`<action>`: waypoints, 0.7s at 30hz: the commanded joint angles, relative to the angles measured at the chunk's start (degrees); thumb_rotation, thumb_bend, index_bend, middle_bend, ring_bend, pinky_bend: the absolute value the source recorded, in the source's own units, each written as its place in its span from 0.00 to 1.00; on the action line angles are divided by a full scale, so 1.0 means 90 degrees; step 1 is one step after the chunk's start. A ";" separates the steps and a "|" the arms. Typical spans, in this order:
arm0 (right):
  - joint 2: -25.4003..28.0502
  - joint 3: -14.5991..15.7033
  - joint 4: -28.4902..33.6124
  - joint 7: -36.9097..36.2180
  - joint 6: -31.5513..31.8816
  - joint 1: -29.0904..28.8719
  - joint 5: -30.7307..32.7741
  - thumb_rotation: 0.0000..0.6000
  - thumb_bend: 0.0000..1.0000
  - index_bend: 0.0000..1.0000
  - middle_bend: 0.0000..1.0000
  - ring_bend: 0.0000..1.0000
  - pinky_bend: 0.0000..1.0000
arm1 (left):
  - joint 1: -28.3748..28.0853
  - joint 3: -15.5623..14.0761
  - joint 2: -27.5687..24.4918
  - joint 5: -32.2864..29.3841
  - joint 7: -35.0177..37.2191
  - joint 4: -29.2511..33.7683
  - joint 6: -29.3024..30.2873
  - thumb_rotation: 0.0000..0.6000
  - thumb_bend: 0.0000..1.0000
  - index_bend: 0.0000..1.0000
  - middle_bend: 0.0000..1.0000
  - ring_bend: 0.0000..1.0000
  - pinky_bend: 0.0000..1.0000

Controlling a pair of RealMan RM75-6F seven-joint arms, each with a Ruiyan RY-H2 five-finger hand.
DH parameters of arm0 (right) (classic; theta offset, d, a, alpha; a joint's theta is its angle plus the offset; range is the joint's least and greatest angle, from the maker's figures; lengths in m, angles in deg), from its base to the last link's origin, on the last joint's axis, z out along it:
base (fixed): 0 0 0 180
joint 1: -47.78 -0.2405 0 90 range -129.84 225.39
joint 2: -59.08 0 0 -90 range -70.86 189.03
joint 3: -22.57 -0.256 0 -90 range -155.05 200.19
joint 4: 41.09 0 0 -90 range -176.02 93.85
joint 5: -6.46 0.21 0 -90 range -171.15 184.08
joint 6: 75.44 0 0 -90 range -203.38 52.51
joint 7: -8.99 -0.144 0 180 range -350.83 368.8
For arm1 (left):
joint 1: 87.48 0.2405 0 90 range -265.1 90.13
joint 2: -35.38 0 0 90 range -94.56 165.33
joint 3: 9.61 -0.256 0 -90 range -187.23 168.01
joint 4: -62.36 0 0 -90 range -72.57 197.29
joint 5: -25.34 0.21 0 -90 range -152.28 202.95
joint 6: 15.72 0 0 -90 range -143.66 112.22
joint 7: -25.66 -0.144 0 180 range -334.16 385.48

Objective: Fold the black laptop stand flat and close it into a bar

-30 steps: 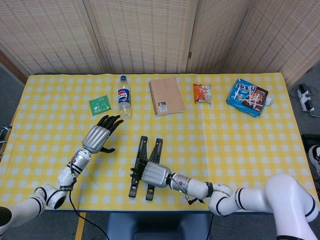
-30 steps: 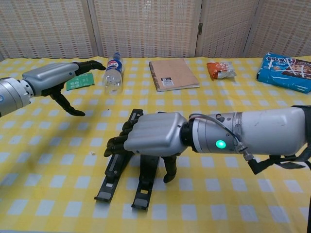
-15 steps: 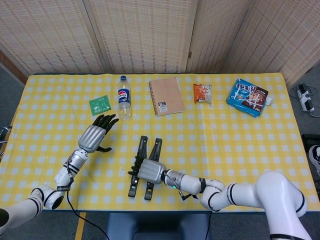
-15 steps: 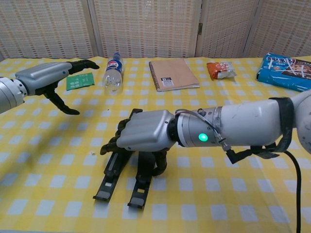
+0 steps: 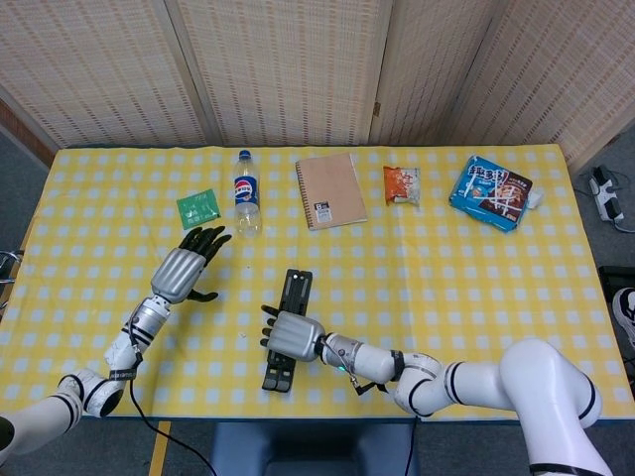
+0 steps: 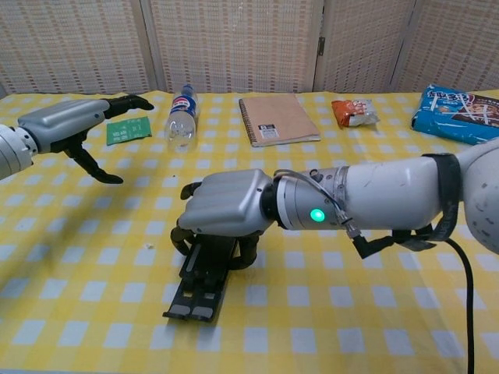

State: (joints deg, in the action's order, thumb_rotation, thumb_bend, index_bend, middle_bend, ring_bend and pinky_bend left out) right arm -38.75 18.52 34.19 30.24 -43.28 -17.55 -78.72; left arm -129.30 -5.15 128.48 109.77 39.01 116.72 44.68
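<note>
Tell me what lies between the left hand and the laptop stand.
Only bare checked tablecloth separates the left hand from the laptop stand, which the right hand grips; the head view shows it.

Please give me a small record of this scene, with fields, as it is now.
stand: black laptop stand, both legs together as one bar, flat on the table
right hand: right hand grips the stand from both sides
left hand: left hand holds nothing, fingers apart, above the cloth
far side: bottle, notebook
</note>
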 commanded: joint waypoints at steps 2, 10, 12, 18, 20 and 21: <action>0.0078 0.0107 0.0012 -0.0094 0.0102 0.0030 -0.0136 1.00 0.45 0.49 0.43 0.29 0.07 | -0.0002 0.0015 -0.0015 0.0006 -0.0031 0.0028 0.0008 1.00 0.13 0.00 0.01 0.00 0.00; 0.0541 0.0254 0.0586 0.0108 0.0598 0.0395 -0.0071 1.00 0.45 0.00 0.02 0.04 0.00 | 0.0039 0.0078 -0.0116 -0.0050 -0.0181 0.0217 0.0041 1.00 0.13 0.00 0.01 0.00 0.00; 0.0729 0.0293 0.0841 0.0280 0.0943 0.0625 -0.0033 1.00 0.45 0.00 0.01 0.04 0.00 | 0.0080 0.0093 -0.0167 -0.0069 -0.0284 0.0301 0.0099 1.00 0.13 0.00 0.01 0.00 0.00; 0.1488 0.0460 0.1785 0.0497 0.2320 0.1651 0.0211 1.00 0.45 0.00 0.07 0.08 0.00 | 0.0314 0.0225 -0.0447 -0.0257 -0.0441 0.0827 0.0369 1.00 0.14 0.01 0.01 0.00 0.00; 0.1738 0.0548 0.2018 0.0481 0.2813 0.2020 0.0226 1.00 0.45 0.00 0.11 0.10 0.00 | 0.0406 0.0244 -0.0589 -0.0334 -0.0536 0.1030 0.0419 1.00 0.14 0.02 0.01 0.00 0.00; 0.1889 0.0598 0.2142 0.0473 0.3151 0.2271 0.0237 1.00 0.45 0.00 0.13 0.12 0.00 | 0.0470 0.0256 -0.0693 -0.0395 -0.0641 0.1172 0.0449 1.00 0.15 0.02 0.01 0.00 0.00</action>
State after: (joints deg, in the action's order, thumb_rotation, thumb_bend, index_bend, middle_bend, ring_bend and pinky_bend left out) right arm -26.17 22.41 49.06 33.97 -22.13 -3.10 -77.55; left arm -126.15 -3.20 123.73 107.18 34.55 125.45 47.98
